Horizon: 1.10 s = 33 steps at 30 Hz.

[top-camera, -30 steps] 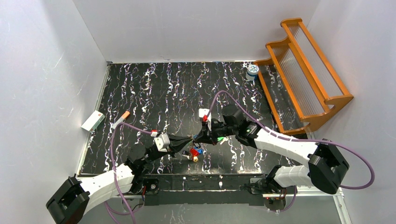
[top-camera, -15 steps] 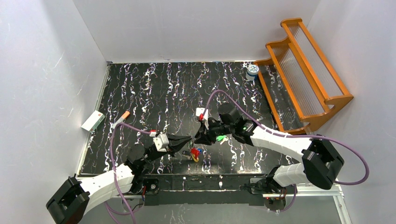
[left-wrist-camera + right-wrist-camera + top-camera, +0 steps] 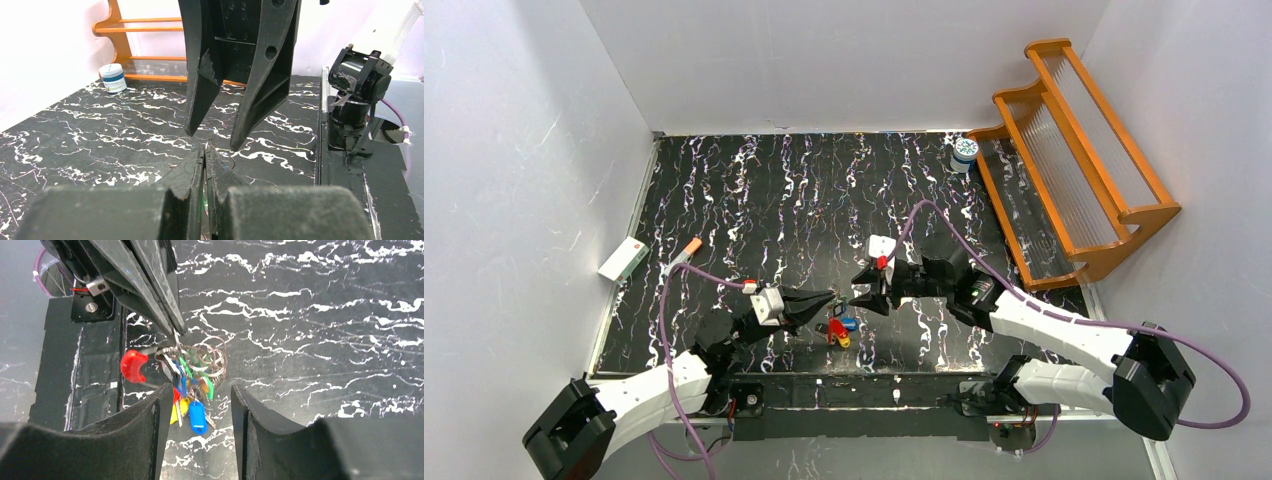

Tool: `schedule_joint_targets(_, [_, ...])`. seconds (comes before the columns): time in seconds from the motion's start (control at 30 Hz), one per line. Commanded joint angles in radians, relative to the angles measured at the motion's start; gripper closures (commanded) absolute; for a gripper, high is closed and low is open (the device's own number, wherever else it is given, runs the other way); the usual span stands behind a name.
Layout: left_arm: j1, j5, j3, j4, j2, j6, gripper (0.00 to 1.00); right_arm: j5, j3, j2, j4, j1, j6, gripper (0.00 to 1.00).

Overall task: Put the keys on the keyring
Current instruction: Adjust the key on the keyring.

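Keys (image 3: 187, 390) dangle, apparently downward, from keyring (image 3: 214, 357) in left gripper (image 3: 176, 331).

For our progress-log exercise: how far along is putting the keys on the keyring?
Mostly done: red, green, blue and yellow keys hang on the keyring. In hand: the left gripper, jaws shut, pinches the ring; the right gripper stands open, empty. Left: a loose green key on the table, still to be put on.

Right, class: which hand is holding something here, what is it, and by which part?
The left hand pinches the keyring by its wire rim, with the keys dangling below. The right hand is open and holds nothing.
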Motion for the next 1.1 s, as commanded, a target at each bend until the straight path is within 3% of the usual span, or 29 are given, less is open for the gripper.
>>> schedule_joint_targets(0.0, [-0.004, 0.016, -0.006, 0.065, -0.006, 0.0, 1.0, -0.051, 0.008, -0.004, 0.119, -0.006, 0.015, 0.49])
schedule_joint_targets(0.2, [-0.003, 0.02, -0.005, 0.065, -0.005, -0.002, 1.0, -0.067, 0.039, 0.033, 0.15, -0.006, 0.047, 0.61])
schedule_joint_targets(0.57, [-0.004, 0.023, -0.006, 0.065, 0.003, -0.003, 1.0, -0.161, 0.033, 0.076, 0.248, -0.006, 0.108, 0.63])
schedule_joint_targets(0.73, [-0.003, 0.029, -0.002, 0.065, 0.012, -0.002, 1.0, -0.159, 0.026, 0.095, 0.285, -0.006, 0.12, 0.8])
schedule_joint_targets(0.83, [-0.004, 0.029, -0.001, 0.065, 0.011, -0.001, 1.0, -0.158, 0.036, 0.11, 0.276, -0.006, 0.121, 0.85])
schedule_joint_targets(1.0, [-0.004, 0.029, -0.002, 0.065, 0.008, -0.001, 1.0, -0.164, 0.054, 0.134, 0.239, -0.006, 0.11, 0.87])
schedule_joint_targets(1.07, [-0.003, 0.028, -0.002, 0.066, 0.007, -0.002, 1.0, -0.168, 0.06, 0.14, 0.221, -0.005, 0.103, 0.97])
